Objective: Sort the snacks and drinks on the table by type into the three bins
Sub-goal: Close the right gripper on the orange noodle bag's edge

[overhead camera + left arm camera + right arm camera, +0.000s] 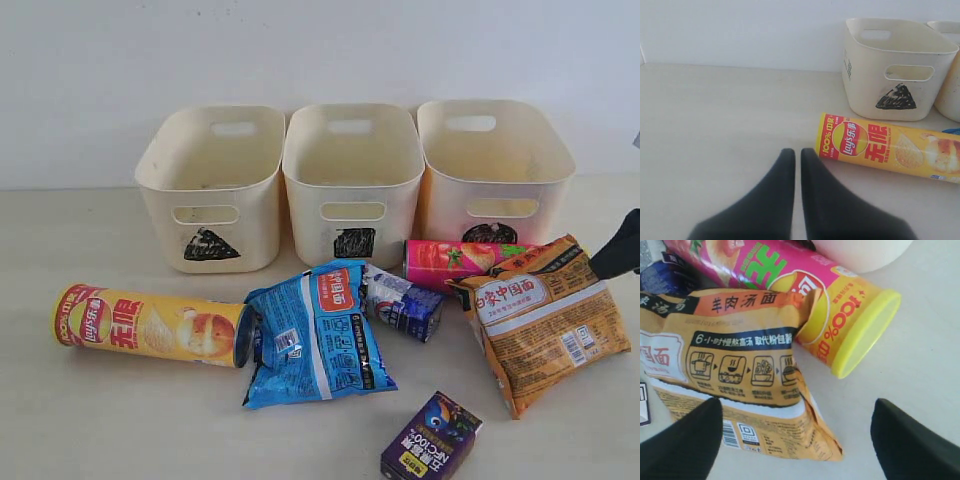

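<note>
Three cream bins stand in a row at the back: triangle (212,185), square (352,180), circle (492,170). In front of them lie a yellow chip tube (150,325), a blue noodle packet (315,335), a white-and-blue carton (403,302), a pink-and-green tube (455,260), an orange noodle packet (545,320) and a purple carton (432,440). My left gripper (797,152) is shut and empty, well away from the yellow tube's (890,150) end. My right gripper (797,410) is open above the orange packet's (740,370) corner, near the pink tube's (805,285) yellow cap.
The orange packet overlaps the pink tube. The white-and-blue carton is wedged between the blue packet and the pink tube. Both dark fingertips (618,248) of the right arm show at the exterior view's right edge. The triangle bin (895,65) stands behind the yellow tube.
</note>
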Motion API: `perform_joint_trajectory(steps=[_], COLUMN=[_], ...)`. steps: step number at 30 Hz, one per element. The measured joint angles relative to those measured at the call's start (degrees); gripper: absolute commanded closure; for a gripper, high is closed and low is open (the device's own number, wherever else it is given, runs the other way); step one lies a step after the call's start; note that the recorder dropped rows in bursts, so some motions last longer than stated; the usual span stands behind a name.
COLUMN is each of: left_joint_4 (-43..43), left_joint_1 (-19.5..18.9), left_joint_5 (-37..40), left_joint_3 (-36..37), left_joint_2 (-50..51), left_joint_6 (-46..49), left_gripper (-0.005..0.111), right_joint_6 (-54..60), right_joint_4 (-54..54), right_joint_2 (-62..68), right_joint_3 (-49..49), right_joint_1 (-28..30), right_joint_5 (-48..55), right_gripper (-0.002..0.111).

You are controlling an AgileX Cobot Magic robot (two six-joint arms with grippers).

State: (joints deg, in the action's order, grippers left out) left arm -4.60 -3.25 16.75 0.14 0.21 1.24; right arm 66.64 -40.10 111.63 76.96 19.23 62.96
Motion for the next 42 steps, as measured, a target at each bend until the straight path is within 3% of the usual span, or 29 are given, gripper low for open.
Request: perform_joint_trajectory(steps=[2,19,25,27,28,29,32,42], left_joint_4=[0.0,0.0,0.0,0.0,0.0,0.0,0.0,0.0], left_joint_1=[0.0,0.0,0.0,0.0,0.0,0.0,0.0,0.0], left_joint_5=[0.0,0.0,0.0,0.0,0.0,0.0,0.0,0.0], left_joint_3=[0.0,0.0,0.0,0.0,0.0,0.0,0.0,0.0], left_joint_2=[0.0,0.0,0.0,0.0,0.0,0.0,0.0,0.0], left_joint_6=[0.0,0.0,0.0,0.0,0.0,0.0,0.0,0.0], left_gripper=[0.103,0.103,0.103,0.103,0.103,0.103,0.103,0.103], right_joint_6=[0.2,5.2,5.3,5.5,5.5,5.5,5.2,3.4], right_joint_4=[-1.2,-5.8,-5.8,-5.7,-5.6,-5.4,-3.5,-2.1], right_joint_2=[0.3,9.2,10.5,10.5,10.5,10.5,10.5,9.3], right_joint_3=[0.0,0.0,0.0,0.0,0.0,0.0,0.0,0.1], right_joint_1=[0.0,0.0,-2.8,-4.1,-4.8,-5.4,-6.7,-7.2], right_joint_5=[0.9,5.7,6.1,6.1,6.1,6.1,6.2,7.4], right_gripper=[0.015,0.015,0.016,0.026,0.036,0.05,0.108,0.108])
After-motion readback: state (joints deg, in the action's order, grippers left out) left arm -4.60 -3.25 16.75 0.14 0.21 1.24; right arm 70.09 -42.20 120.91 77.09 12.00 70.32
